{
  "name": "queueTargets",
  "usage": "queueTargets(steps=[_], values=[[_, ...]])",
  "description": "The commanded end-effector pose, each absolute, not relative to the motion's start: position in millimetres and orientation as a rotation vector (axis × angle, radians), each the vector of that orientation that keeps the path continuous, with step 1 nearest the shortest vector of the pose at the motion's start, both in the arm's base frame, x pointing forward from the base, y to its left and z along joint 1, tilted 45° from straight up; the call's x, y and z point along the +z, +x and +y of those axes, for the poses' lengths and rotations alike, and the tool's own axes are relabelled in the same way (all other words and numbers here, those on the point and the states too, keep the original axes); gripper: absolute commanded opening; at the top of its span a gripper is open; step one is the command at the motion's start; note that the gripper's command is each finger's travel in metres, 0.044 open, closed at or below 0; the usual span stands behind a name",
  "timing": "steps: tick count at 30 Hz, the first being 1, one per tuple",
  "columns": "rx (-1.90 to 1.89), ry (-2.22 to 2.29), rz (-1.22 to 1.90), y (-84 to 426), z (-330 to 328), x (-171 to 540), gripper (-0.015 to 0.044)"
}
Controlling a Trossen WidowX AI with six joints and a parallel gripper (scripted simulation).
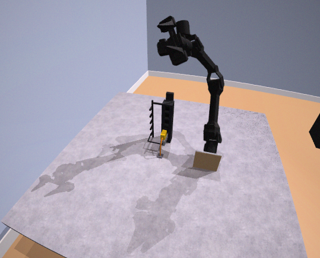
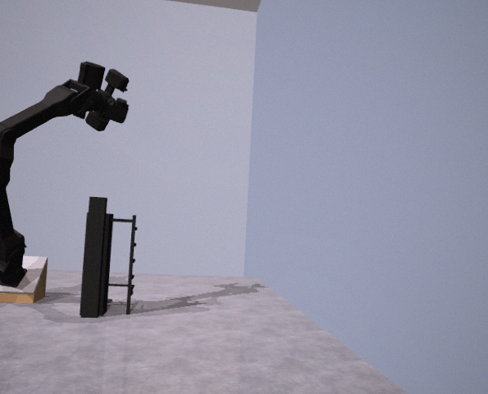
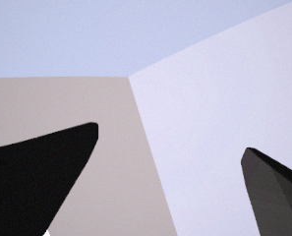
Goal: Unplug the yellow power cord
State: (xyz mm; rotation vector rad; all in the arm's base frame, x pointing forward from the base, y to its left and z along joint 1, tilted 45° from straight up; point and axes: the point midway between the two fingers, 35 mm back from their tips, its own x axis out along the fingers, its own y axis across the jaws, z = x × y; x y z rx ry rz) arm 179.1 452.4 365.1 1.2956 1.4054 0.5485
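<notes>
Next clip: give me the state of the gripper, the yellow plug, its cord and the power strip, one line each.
Gripper: open, empty, raised high above the strip.
Plug: yellow, at the lowest socket, apparently plugged in.
Cord: orange, running from the plug down to the table.
Strip: black, upright on the table, untouched.

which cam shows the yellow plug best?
Top. The plug shows there in the strip's lowest socket, its cord running down to the table. In the exterior view the strip hides it. The wrist view shows only walls and open fingers.
</notes>
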Motion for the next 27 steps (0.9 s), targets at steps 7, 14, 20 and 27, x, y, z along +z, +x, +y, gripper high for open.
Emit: queueTargets(steps=[7, 14, 20, 27], values=[[0.46, 0.884, 1.229, 220.8, 428.1, 285.3, 0.0216], [0.367, 0.246, 1.137, 258.8, 368.7, 190.7, 0.016], [0.339, -0.323, 1.166, 273.7, 303.8, 128.9, 0.016], [0.391, -0.94, 1.287, 274.7, 228.0, 83.6, 0.016]])
